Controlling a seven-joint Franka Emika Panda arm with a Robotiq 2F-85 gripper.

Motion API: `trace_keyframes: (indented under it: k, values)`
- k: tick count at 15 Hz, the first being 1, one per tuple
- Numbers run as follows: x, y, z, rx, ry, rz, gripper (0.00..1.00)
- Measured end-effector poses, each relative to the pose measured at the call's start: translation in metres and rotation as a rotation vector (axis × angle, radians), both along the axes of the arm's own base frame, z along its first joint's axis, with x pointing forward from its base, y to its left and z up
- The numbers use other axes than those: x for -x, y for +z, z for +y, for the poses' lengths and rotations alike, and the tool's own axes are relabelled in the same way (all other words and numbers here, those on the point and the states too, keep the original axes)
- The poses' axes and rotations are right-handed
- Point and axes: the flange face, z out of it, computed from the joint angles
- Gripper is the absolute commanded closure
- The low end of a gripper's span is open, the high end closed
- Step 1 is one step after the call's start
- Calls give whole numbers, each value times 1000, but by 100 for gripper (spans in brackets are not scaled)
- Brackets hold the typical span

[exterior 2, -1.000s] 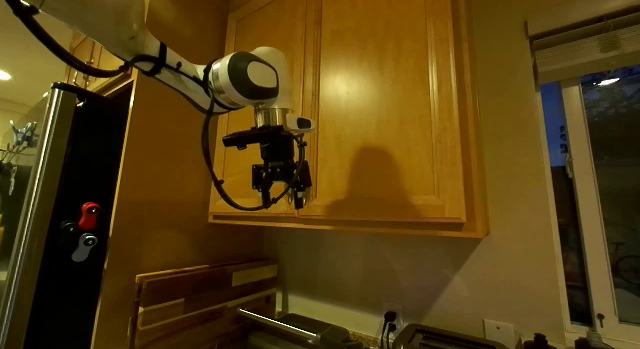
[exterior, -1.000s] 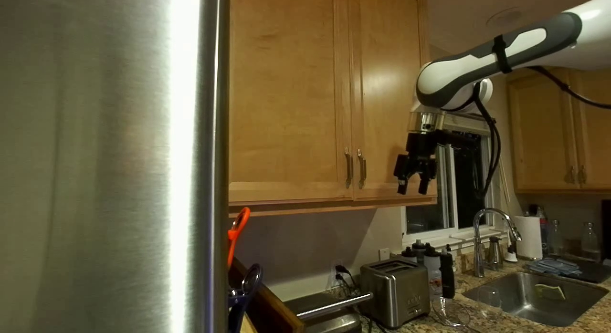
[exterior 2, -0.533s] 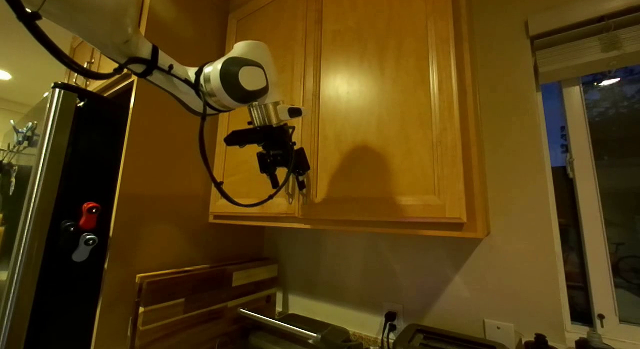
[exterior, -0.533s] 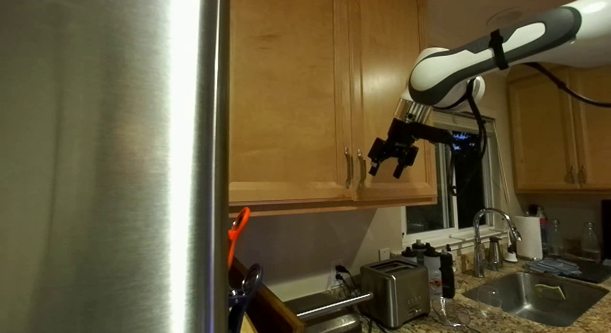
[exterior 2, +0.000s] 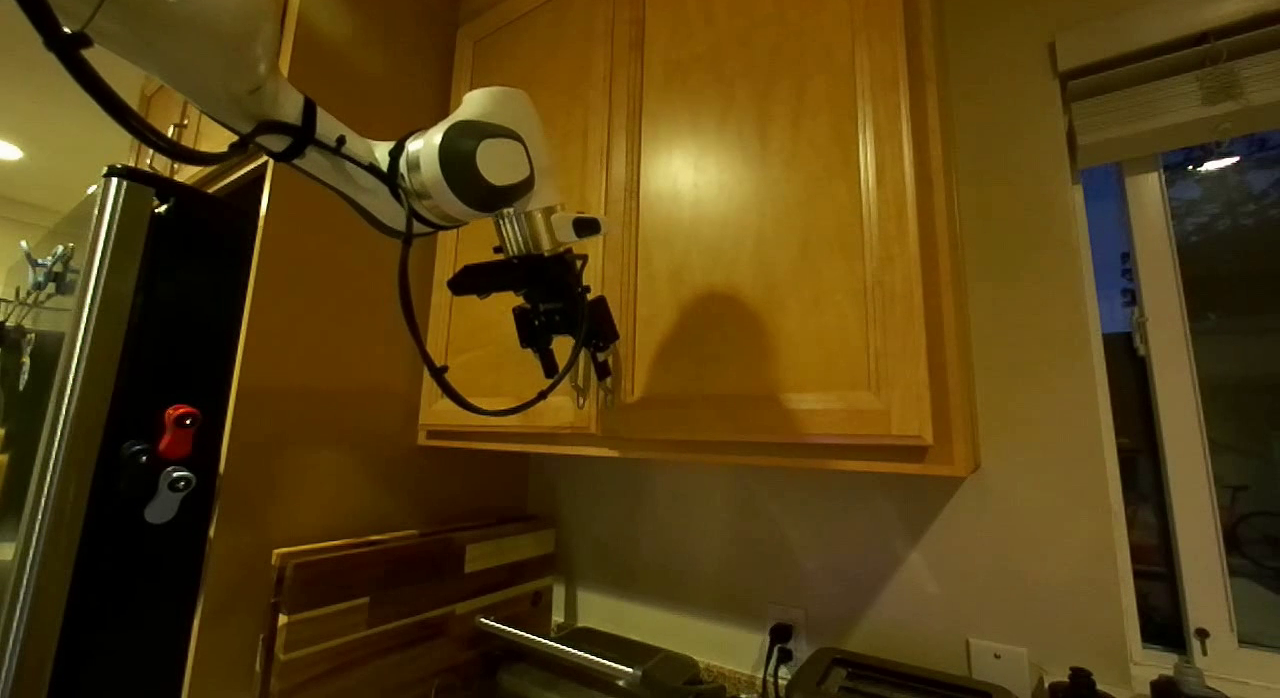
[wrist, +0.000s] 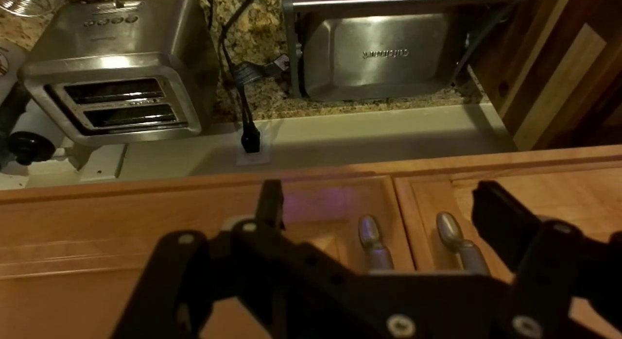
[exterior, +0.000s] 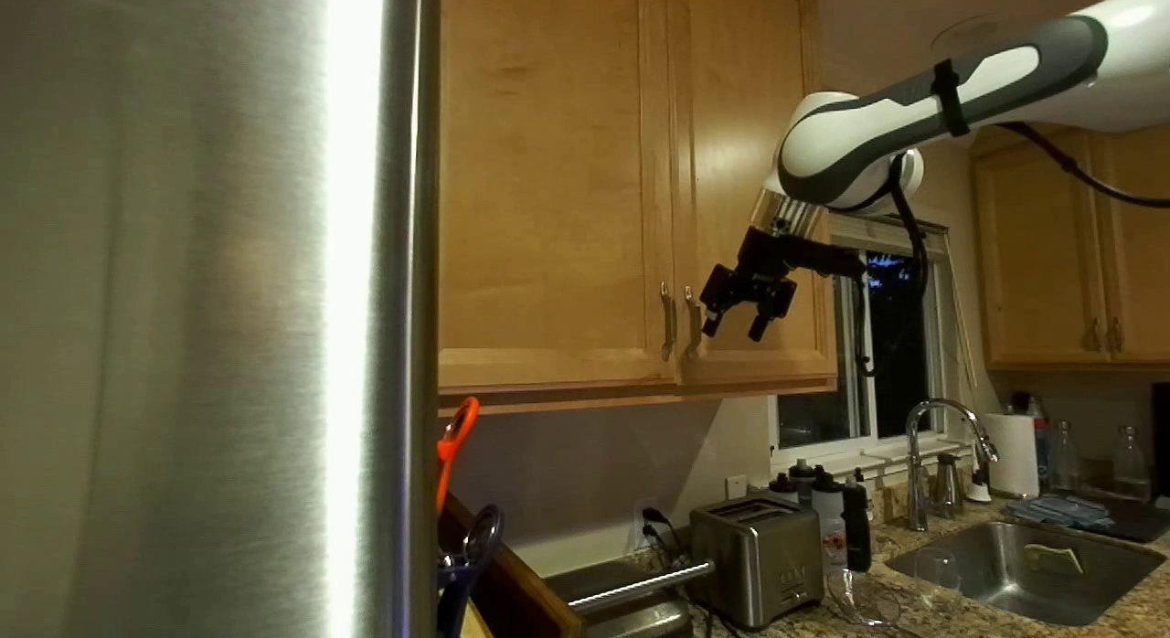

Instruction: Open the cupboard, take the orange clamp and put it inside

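Fridge steel (exterior: 183, 309) crowds an exterior view, the orange clamp (exterior: 447, 448) at its edge, cupboard (exterior: 548, 181) closed; in an exterior view the gripper (exterior 2: 577, 375) hangs before it, fingers (exterior 2: 549, 364) apart; in the wrist view both handles (wrist: 454, 234) show between them, so centre on one before gripping.

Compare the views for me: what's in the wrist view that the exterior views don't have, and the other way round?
Wrist only: the Cuisinart lettering on the bar-handled steel appliance.

Exterior only: the fridge and white robot arm, in both exterior views; the orange clamp, sink and faucet, in an exterior view.

Shared by all: the open gripper, the closed cupboard with its pair of metal handles, the toaster and the appliance itself.
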Motion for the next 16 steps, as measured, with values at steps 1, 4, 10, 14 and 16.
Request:
trace_keyframes:
  k: [1,4,10,14,16]
  values:
    - [-1,2,-1,0,-2,-14,0]
    - [-7,9,-3,1,-9,-66,0]
    - [-22,13,-9,4,-19,-123,33]
    - [-28,12,-13,4,-24,-127,61]
    - [-30,12,-13,1,-24,-132,73]
